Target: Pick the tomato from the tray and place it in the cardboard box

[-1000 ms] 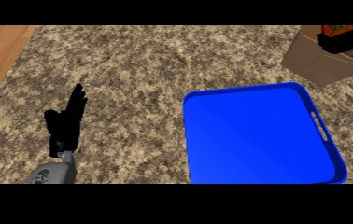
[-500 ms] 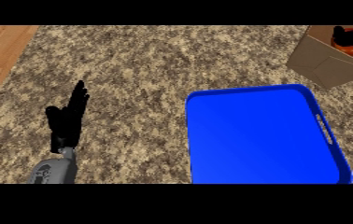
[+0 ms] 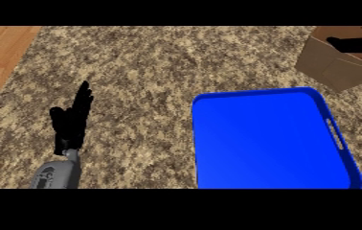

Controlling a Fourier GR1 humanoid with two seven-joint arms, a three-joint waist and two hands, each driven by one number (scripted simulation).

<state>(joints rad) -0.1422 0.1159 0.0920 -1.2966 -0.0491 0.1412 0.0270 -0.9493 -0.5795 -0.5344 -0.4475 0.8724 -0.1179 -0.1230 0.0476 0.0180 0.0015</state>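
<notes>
1. The tomato is not to be seen anywhere. The shallow, bright blue plastic tray (image 3: pixel 265 143), with a slot handle in its right rim, shows nothing on its floor, and nothing red lies on the speckled brown-and-cream stone counter (image 3: pixel 163 66). Whether the tomato already sits inside the box cannot be told from here.

2. The open brown cardboard box (image 3: pixel 332 61) stands at the far right corner, just beyond the tray's far right corner and cut by the view's edge. A black shape (image 3: pixel 348 44) sits over its opening; it may be part of the right hand, but too little shows to say, or to say how any fingers stand.

3. The robot's black left hand (image 3: pixel 71 121) rests well to the left of the tray, on its grey forearm (image 3: pixel 56 174), fingers straight and pointing away from the robot, thumb out to the side, holding nothing. It is far from both tray and box.

4. The relation that matters: the box lies up and to the right of the tray, on the right arm's side, so I judge any remaining work belongs to that arm, not the left.

5. A strip of orange-brown wood (image 3: pixel 14 47) shows at the counter's far left edge. Nothing stands between tray and box.
</notes>
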